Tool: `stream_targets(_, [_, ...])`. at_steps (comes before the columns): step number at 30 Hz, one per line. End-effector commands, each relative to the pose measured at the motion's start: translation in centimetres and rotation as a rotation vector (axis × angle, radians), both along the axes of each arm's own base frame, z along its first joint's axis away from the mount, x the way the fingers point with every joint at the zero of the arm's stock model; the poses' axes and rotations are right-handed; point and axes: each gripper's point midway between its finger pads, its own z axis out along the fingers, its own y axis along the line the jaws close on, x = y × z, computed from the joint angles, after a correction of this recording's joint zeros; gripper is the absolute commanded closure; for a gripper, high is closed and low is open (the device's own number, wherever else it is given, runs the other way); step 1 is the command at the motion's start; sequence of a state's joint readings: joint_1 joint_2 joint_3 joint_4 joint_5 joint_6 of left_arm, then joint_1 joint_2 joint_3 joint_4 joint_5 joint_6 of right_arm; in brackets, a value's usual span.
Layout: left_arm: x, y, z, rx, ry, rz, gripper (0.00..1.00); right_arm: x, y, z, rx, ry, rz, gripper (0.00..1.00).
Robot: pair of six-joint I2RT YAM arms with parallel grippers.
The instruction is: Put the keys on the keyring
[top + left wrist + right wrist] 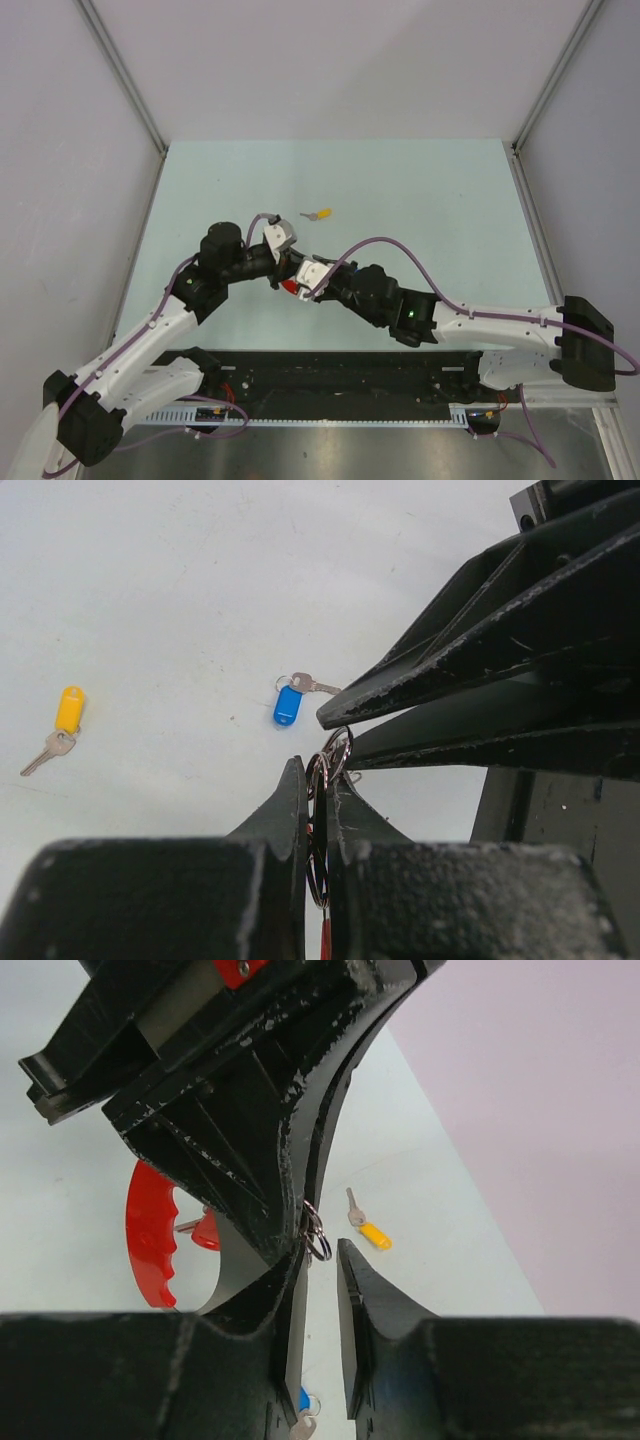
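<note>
Left tool (316,772) is clamped tight on the keyring (335,755). Its two fingers are pressed together with the silvery rings pinched edge-on between them. The rings' long axis runs along the fingers, and the outermost loops stick out past the fingertips toward the right tool (322,1252). The curved red tag (150,1232) hangs at the other end of the bunch, beside the left tool's body, its toothed edge facing toward that tool.

The right tool comes in nose to nose with the left one over the middle of the worktop (420,200). Its fingers stand a little apart with a narrow gap between them. The protruding small ring sits just at the mouth of that gap, and I cannot tell whether it touches either fingertip.

Both loose keys lie flat on the worktop beyond the tools. The blue key (288,702) is just beside the right tool's fingertips, its cap toward the left tool and its blade angled toward the right tool's upper finger. The yellow key (318,214) lies well apart from the blue one. In the top view it lies crosswise, its cap to the right and its blade to the left.
</note>
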State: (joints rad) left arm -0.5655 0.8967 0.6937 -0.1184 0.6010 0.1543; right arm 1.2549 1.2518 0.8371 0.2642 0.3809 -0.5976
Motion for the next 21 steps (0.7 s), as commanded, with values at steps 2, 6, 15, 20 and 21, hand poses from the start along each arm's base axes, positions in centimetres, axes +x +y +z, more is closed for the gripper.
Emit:
stream_targets(2, [-0.2, -0.7, 2.3, -0.058, -0.031, -0.031, 1.00, 1.1, -0.6, 2.5, 0.108, -0.056, -0.076, 0.81])
stream_targets(6, [-0.3, -0.8, 2.3, -0.059, -0.029, -0.037, 1.00, 1.0, -0.5, 2.5, 0.115, -0.056, -0.072, 0.81])
stream_targets(15, [-0.4, -0.9, 2.3, -0.065, -0.017, -0.043, 1.00, 1.1, -0.5, 2.9, 0.167, -0.083, -0.086, 0.78])
stream_targets(20, [-0.6, -1.1, 2.4, -0.074, -0.010, -0.054, 0.99, 1.3, 0.1, 2.2, 0.143, -0.099, -0.091, 0.78])
stream_targets(21, [-0.6, -1.1, 2.4, -0.074, -0.010, -0.054, 1.00, 1.2, 0.2, 2.0, 0.139, -0.101, -0.096, 0.78])
